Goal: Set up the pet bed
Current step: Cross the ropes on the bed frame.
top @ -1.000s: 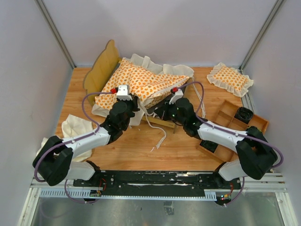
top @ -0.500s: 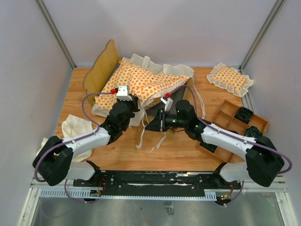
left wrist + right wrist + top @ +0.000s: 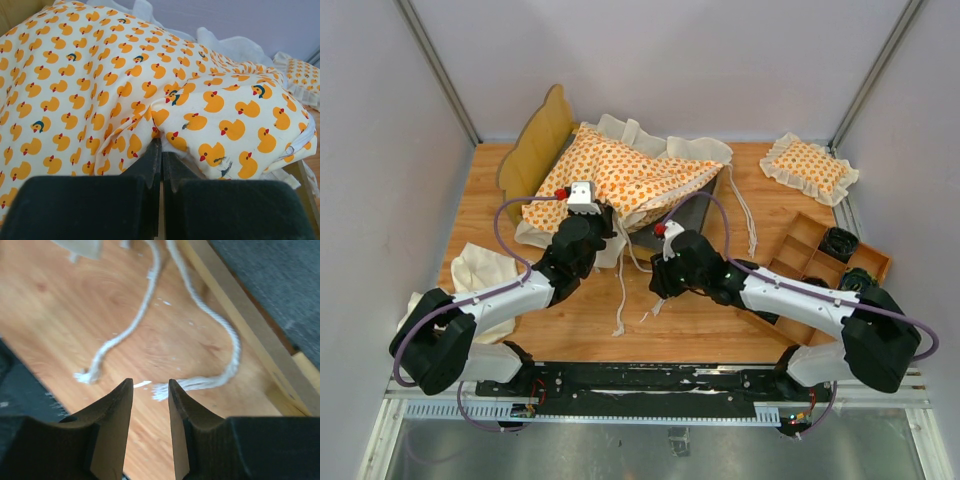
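The pet bed's light-wood frame, with its scalloped headboard (image 3: 538, 140), stands at the back left. Part of its grey base (image 3: 685, 215) shows. The big orange duck-print cushion (image 3: 620, 175) lies bunched across it. My left gripper (image 3: 590, 207) is shut on a fold of the cushion (image 3: 125, 80) at its near edge, where the fabric gathers to the jaw tips (image 3: 161, 141). My right gripper (image 3: 150, 385) hangs open and empty just above the table. Two tie strings (image 3: 220, 330) trail from the cushion's near edge, and one frayed end lies right at the fingertips. From above, the right gripper (image 3: 658, 288) is in front of the bed.
A small ruffled orange pillow (image 3: 809, 168) lies at the back right. A divided wooden tray (image 3: 803, 238) with dark items sits on the right. A plain cream cloth (image 3: 480, 270) is bunched at the left near my left arm. Walls close in the table.
My right gripper has drawn back from the bed's near rail toward the front, and has gone from shut to open. The tie strings now trail farther out. The left gripper has not moved.
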Controlling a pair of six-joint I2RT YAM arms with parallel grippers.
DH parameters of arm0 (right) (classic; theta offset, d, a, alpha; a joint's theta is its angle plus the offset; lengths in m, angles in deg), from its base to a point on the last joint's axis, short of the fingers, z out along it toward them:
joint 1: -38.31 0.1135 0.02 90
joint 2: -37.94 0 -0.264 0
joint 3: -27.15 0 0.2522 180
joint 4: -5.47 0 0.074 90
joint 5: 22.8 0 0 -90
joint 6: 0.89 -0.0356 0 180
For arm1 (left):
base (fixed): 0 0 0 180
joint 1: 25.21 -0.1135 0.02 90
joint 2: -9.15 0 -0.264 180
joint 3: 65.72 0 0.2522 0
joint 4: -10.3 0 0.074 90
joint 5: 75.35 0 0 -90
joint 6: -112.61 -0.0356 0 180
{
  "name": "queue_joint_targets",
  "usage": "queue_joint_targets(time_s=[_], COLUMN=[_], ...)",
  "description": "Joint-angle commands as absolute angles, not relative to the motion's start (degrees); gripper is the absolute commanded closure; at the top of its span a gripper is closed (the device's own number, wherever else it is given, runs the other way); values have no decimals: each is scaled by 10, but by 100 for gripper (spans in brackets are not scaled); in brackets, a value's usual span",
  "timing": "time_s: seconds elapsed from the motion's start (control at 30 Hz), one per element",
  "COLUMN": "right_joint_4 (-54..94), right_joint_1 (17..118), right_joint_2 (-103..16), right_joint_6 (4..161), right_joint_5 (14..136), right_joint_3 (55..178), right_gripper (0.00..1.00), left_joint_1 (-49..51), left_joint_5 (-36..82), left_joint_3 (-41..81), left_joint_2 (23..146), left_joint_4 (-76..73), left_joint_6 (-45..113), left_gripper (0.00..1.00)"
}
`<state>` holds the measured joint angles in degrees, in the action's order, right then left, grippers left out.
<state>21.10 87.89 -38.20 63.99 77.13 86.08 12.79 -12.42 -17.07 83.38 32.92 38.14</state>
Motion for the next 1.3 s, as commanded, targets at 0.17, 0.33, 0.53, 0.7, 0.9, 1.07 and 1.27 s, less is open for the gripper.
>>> queue_joint_targets(time_s=[0.17, 0.33, 0.53, 0.7, 0.9, 1.07, 1.27], right_joint_4=[332, 334, 297, 283, 226, 216, 242], right_joint_1=[960, 969, 967, 955, 954, 954, 950], right_joint_2=[-476, -527, -566, -593, -574, -585, -625], right_joint_6=[653, 634, 671, 675, 705, 718, 720], right_joint_5=[413, 344, 319, 327, 402, 422, 375], right_joint_3=[936, 954, 959, 960, 934, 933, 955], right_gripper=[70, 69, 69, 69, 70, 70, 69], left_joint_1=[112, 110, 108, 107, 107, 107, 107], left_joint_5=[-121, -115, -115, -114, -111, -109, -107], left_joint_3=[-178, -177, -176, -174, -173, -172, -171], left_joint_2=[823, 824, 823, 824, 830, 831, 829], left_joint_4=[349, 349, 349, 349, 349, 349, 348], left_joint_6=[394, 397, 396, 394, 397, 398, 395], left_gripper=[100, 100, 100, 100, 100, 100, 100])
